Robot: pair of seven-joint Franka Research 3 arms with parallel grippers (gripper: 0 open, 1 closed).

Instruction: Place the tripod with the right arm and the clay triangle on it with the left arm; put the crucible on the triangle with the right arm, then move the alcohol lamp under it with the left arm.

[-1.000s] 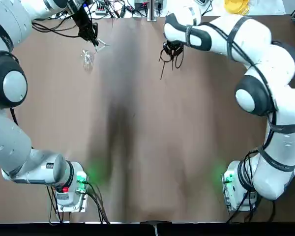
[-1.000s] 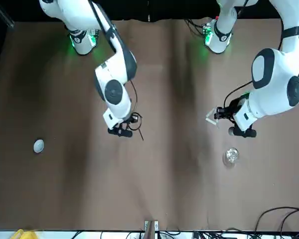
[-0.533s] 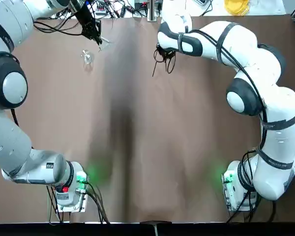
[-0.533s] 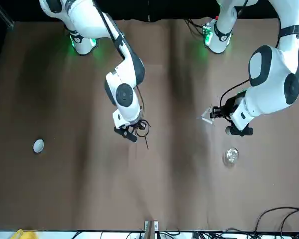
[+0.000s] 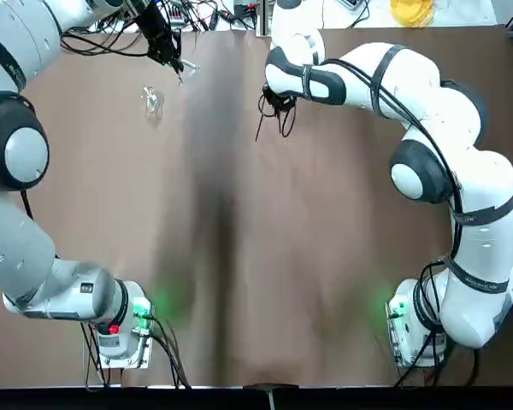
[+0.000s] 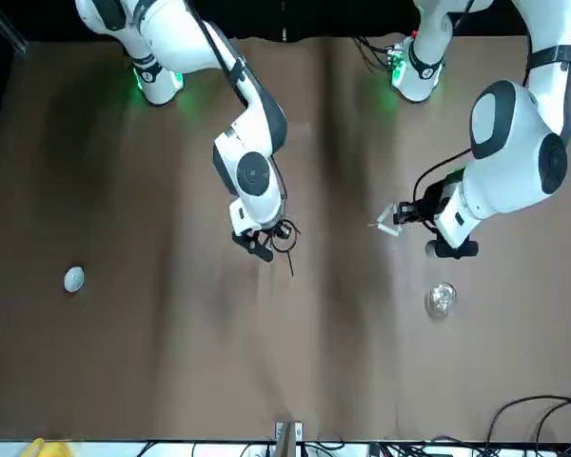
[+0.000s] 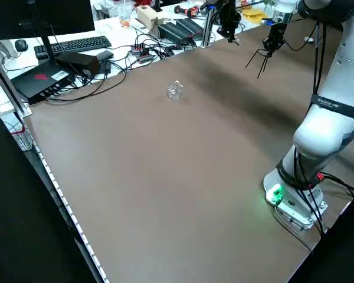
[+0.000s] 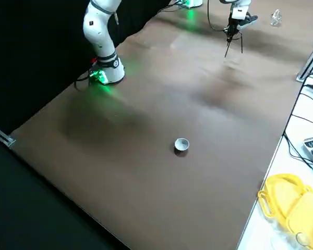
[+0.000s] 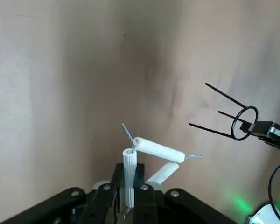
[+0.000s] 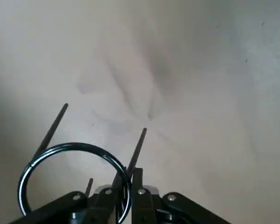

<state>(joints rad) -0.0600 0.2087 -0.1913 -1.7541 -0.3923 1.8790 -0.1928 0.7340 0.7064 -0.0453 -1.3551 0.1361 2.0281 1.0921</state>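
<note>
Overhead, we find both arms reaching to the far half of the table, each loaded. Our right gripper (image 10: pixel 126 186) pinches the tripod (image 10: pixel 74 147) at its ring, fingers closed on the wire; the legs angle out and downward, and we see them touching nothing. Our left gripper (image 9: pixel 127 186) has its fingers pressed on one side of the clay triangle (image 9: pixel 158 149), the rest of the outline jutting past the tips. From the left gripper, the tripod lies off toward our right, apart, a stretch of bare table (image 5: pixel 265 239) below and between. Right arm is the nearer to the middle ground, so we judge the tripod goes down first, its leg axis brought upright and all three feet landing together; a tilted release could topple it. The triangle should then travel rightward and be laid flat over the ring. The lamp (image 6: pixel 441 300) stands on the table near the left gripper, a little to its far side from the bases, plainly the left arm's business. The crucible (image 8: pixel 181 145) sits alone out on the right side, well apart from the tripod, within the right arm's share. Light wire, we note: a nudge may shift it.
</note>
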